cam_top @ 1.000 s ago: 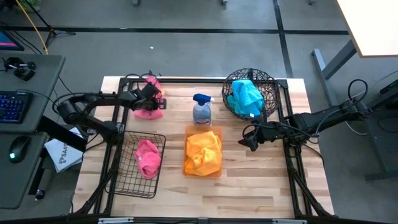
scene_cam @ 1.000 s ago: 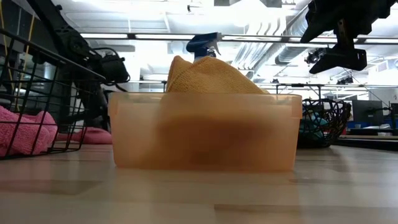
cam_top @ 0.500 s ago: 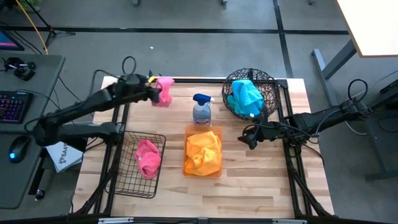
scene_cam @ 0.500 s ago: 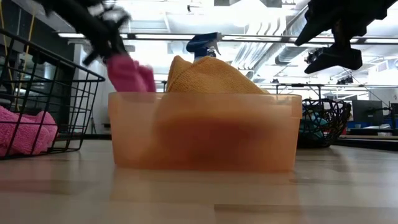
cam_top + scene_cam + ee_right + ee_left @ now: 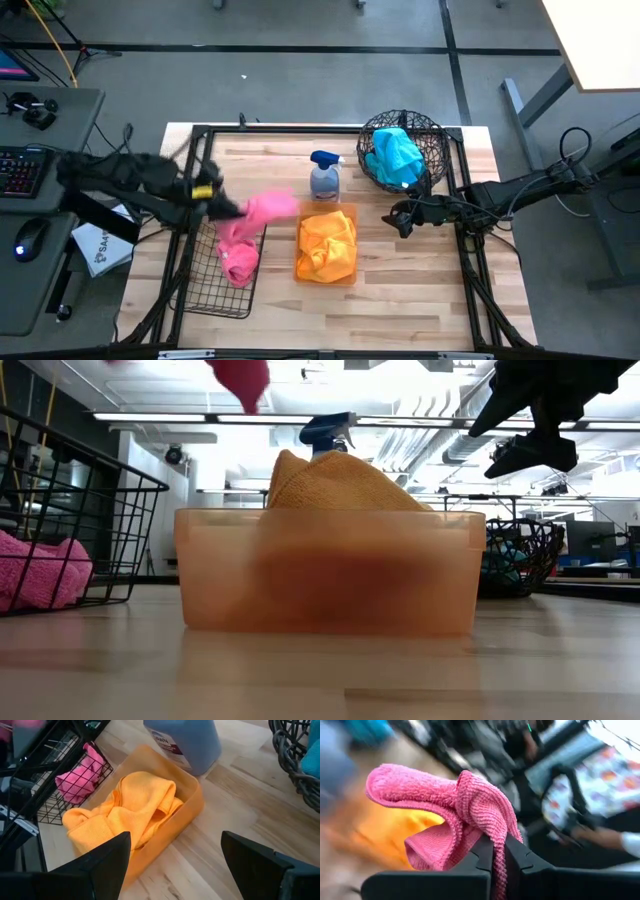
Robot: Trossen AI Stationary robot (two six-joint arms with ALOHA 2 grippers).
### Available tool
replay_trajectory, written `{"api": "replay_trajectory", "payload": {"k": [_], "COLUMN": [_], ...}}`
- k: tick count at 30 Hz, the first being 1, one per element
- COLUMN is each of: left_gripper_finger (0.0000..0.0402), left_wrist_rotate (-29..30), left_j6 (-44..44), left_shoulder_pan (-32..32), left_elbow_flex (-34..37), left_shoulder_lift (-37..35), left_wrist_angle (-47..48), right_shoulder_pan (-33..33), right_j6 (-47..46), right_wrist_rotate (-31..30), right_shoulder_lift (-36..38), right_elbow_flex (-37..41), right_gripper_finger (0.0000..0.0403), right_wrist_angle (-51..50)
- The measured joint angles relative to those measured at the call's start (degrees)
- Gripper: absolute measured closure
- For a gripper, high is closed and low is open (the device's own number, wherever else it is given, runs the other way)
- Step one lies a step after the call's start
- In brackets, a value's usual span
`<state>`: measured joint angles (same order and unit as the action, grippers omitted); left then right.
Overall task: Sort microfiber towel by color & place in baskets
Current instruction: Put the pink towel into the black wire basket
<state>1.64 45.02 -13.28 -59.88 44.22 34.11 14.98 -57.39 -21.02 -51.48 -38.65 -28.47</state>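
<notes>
My left gripper is shut on a pink towel and hovers over the far right corner of the rectangular black wire-grid basket. The low view catches this towel high up. A second pink towel lies inside that basket. The translucent orange bin holds an orange towel. The round dark wire basket holds a teal towel. My right gripper is open and hangs above the table, right of the orange bin. My left gripper pinches a bunched fold of the pink towel between its two fingers, coming roughly level from the table's left. The towel is lifted clear of table and basket. Its bulk sticks out beyond the fingertips, and one flap droops.
A blue-capped spray bottle stands just beyond the orange bin, between the two arms. A black frame rail runs along the far edge. Bare wood lies at the near edge.
My left gripper picked the pink towel up off the far left part of the table and raised it. It then swung fast toward the near edge, ending over the black basket's far right corner. The towel is now lifted clear and high.
</notes>
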Motion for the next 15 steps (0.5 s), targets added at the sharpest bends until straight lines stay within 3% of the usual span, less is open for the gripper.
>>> {"api": "replay_trajectory", "payload": {"k": [6, 11, 15], "left_gripper_finger": [0.0401, 0.0401, 0.0401], "left_wrist_rotate": [1.6, 6.7, 10.7], "left_j6": [18.8, 33.0, 42.7], "left_shoulder_pan": [-16.5, -27.1, -31.5], "left_elbow_flex": [0.0, 0.0, 0.0], "left_shoulder_lift": [2.8, 3.2, 3.5], "left_wrist_angle": [5.6, 18.5, 32.6], "right_shoulder_pan": [0.0, 0.0, 0.0], "right_j6": [-0.6, -0.6, -0.1], "right_wrist_rotate": [0.0, 0.0, 0.0], "right_shoulder_lift": [0.0, 0.0, 0.0], "right_elbow_flex": [0.0, 0.0, 0.0], "right_gripper_finger": [0.0099, 0.0099, 0.0099], "right_wrist_angle": [0.0, -0.1, -0.1]}}
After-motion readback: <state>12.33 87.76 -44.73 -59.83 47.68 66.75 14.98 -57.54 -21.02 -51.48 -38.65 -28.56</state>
